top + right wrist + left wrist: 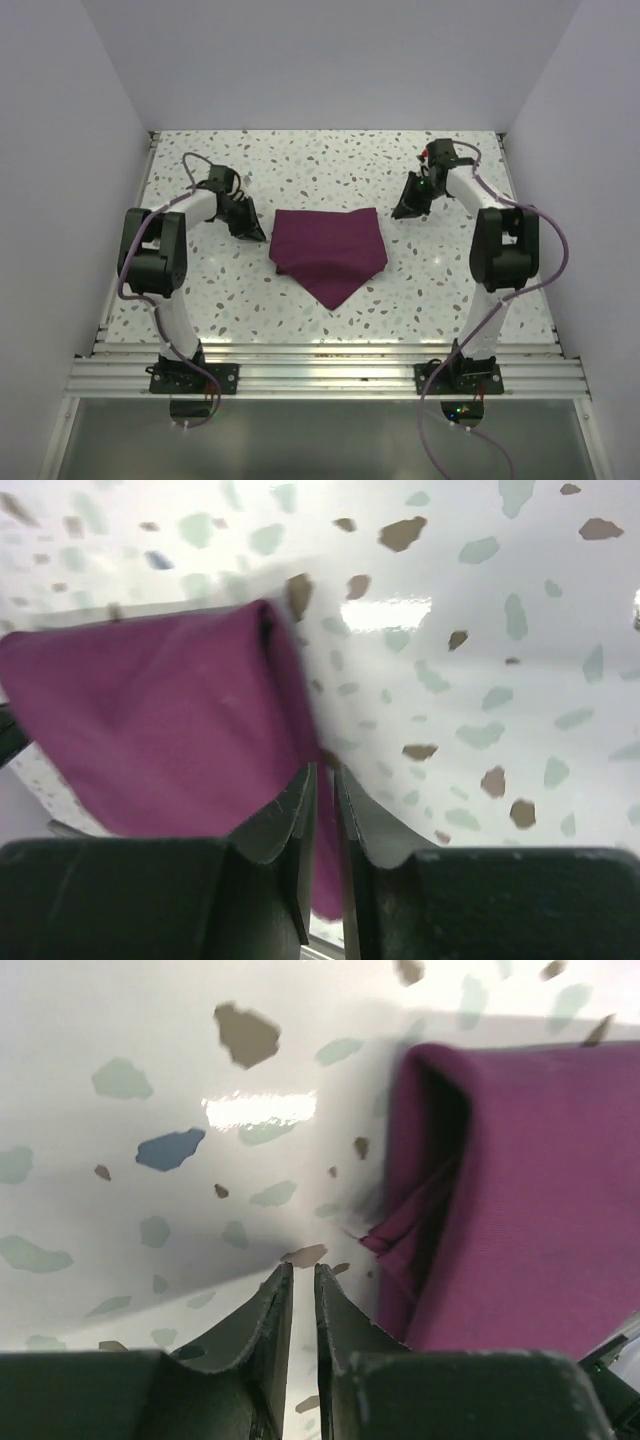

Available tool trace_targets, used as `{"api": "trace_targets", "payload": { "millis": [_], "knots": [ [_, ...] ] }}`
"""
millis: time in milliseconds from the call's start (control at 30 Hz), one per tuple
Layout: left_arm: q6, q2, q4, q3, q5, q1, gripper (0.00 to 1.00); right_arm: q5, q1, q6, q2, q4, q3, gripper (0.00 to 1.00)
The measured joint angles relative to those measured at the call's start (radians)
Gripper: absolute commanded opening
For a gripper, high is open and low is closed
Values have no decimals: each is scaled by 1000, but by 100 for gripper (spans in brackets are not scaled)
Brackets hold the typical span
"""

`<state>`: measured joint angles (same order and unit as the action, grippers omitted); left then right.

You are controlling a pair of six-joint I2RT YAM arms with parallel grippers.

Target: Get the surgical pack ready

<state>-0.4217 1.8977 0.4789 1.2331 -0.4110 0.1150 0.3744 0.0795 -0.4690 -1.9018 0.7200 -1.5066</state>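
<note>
Cloth (328, 250) lies folded mid-table (300, 165), one point toward the near edge. Left gripper (300, 1270) sits just left of its far corner, jaws nearly together on nothing. Right gripper (324, 772) hovers shut just right of the right edge, holding nothing.

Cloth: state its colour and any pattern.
The cloth is plain dark purple, no pattern; it shows best in the top external view.
</note>
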Motion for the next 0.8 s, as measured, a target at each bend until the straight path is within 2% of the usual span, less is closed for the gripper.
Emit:
{"api": "trace_targets", "payload": {
  "millis": [200, 367, 500, 700, 733, 800],
  "knots": [
    [-1, 32, 44, -2, 6, 28, 16, -27, 42, -1, -239, 48, -71, 15],
    [-23, -5, 1, -89, -52, 72, 16, -25, 75, 0, -286, 84, -157, 16],
    [-75, -76, -62, -220, -105, 126, 16, -5, 119, 2, -339, 89, -248, 17],
    [-140, -188, -74, -367, -135, 141, 35, 67, 185, -27, -469, 94, -423, 18],
    [-143, -208, -61, -379, -122, 141, 43, 73, 192, -39, -489, 95, -458, 19],
    [-150, -253, -32, -405, -97, 141, 48, 84, 200, -61, -524, 90, -516, 29]
  ]
}}
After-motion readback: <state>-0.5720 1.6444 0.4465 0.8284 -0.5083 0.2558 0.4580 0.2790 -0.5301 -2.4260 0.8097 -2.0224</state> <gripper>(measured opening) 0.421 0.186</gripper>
